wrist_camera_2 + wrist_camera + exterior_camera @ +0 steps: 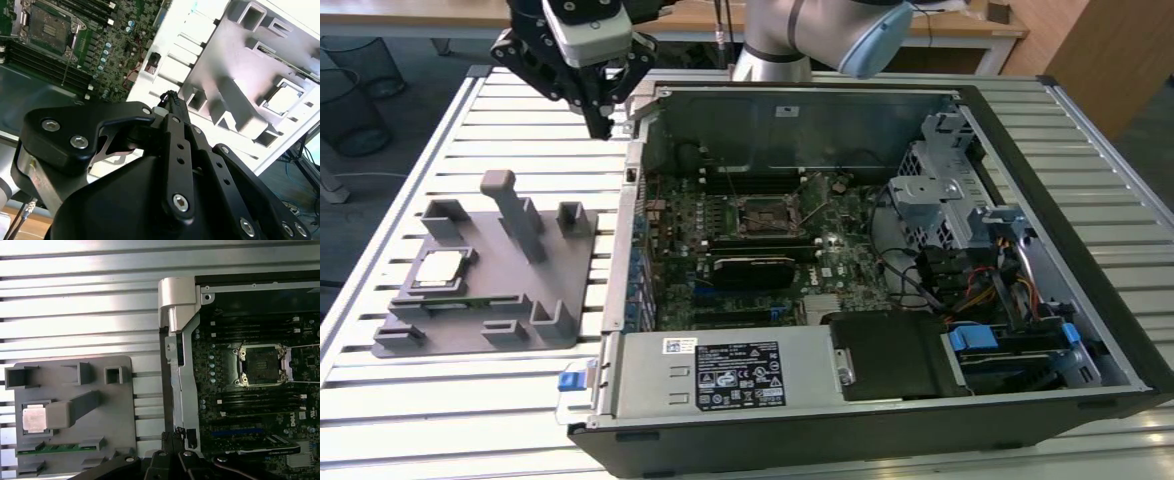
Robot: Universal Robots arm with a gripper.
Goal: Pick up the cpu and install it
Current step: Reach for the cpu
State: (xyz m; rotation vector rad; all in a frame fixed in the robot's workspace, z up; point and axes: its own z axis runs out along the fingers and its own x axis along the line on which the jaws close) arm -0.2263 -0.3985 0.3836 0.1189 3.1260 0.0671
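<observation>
**Jaws closed on nothing, cpu in the tray**

The gripper [599, 126] hangs over the slatted table [520, 125], just outside the open computer case [854, 432], its fingertips pressed together. The cpu [440, 268] lies flat in a recess of the grey tray [520, 343], well apart from the gripper and not yet in the motherboard socket [762, 213].

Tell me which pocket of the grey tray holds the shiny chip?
The square pocket toward the exterior view's left of the grey tray: the cpu lies flat inside.
</observation>
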